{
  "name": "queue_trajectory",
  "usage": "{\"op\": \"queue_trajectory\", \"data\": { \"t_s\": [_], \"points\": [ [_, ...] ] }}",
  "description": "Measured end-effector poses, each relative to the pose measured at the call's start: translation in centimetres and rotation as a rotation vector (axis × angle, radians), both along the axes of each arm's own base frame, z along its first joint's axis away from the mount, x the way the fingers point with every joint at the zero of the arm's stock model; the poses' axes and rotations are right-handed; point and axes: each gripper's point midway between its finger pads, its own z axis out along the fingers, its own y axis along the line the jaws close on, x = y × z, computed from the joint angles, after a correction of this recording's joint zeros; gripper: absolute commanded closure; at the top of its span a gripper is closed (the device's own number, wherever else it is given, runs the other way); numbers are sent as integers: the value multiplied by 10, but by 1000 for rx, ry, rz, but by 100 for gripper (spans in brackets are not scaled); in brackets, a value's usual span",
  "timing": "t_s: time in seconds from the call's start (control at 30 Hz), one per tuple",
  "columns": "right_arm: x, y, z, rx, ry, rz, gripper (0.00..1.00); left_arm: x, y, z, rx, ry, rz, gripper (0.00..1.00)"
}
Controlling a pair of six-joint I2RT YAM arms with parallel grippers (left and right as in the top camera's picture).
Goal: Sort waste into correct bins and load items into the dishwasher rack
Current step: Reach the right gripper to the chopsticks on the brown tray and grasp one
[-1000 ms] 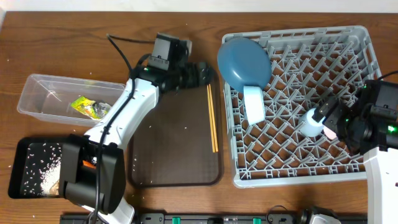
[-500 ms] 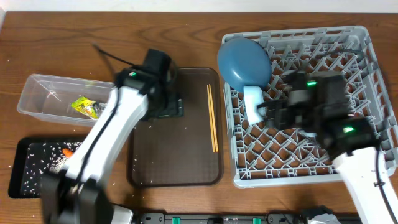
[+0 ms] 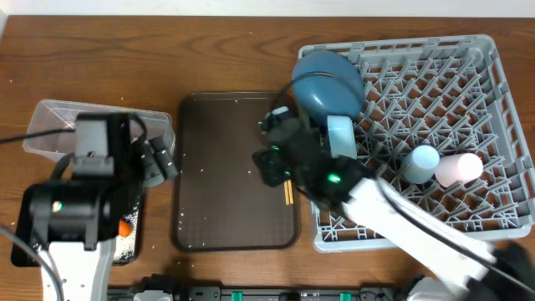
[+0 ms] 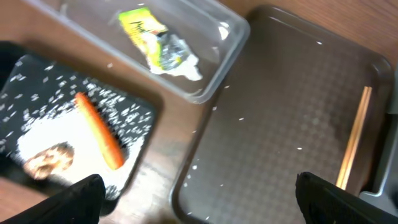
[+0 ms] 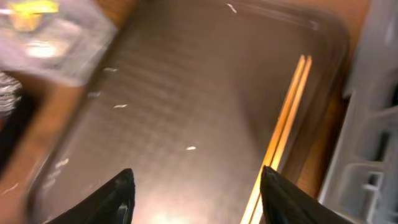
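The wooden chopsticks [image 5: 283,137] lie along the right side of the brown serving tray [image 5: 186,93], also in the left wrist view [image 4: 354,140]. My right gripper [image 5: 199,199] is open and empty, well above the tray, its right finger beside the chopsticks; overhead it is above them [image 3: 272,165]. My left gripper [image 4: 199,205] is open and empty over the tray's left edge. The wrapper with tissue [image 4: 155,43] lies in the clear tub [image 4: 233,37]. The carrot [image 4: 99,130], brown lump [image 4: 50,158] and rice sit on the black tray [image 4: 140,115].
The grey rack [image 3: 468,75] at the right holds the blue plate [image 3: 328,84], white bowl [image 3: 341,138], light-blue cup [image 3: 420,163] and pink cup [image 3: 458,169]. A few rice grains lie scattered on the brown tray [image 3: 226,167]. My left arm covers most of the black tray overhead.
My right arm swung from the rack leftward over the brown tray to the chopsticks, leaving the light-blue cup in the rack. My left arm pulled back from the tray's top to the left.
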Motion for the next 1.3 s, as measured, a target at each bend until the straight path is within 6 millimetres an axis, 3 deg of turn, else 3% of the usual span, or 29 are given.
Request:
{"op": "queue_trajectory", "data": {
  "t_s": [0.13,0.23,0.5,0.8,0.93,1.3],
  "points": [
    [10,-3,-58,-80,84,-88,43,-6,3,3,3,-10,12,2],
    [14,-10,-79,-128,103,-136,43,-6,4,3,6,-11,13,2],
    [18,-17,-95,-161,115,-204,45,-6,4,3,9,-11,15,2],
    [17,-20,-113,-175,145,-242,59,-6,4,3,9,-11,15,2],
    [19,-18,-121,-171,155,-256,70,-6,4,3,9,-11,15,2],
    [20,-19,-132,-170,185,-289,66,-6,4,3,9,-11,15,2]
  ]
}}
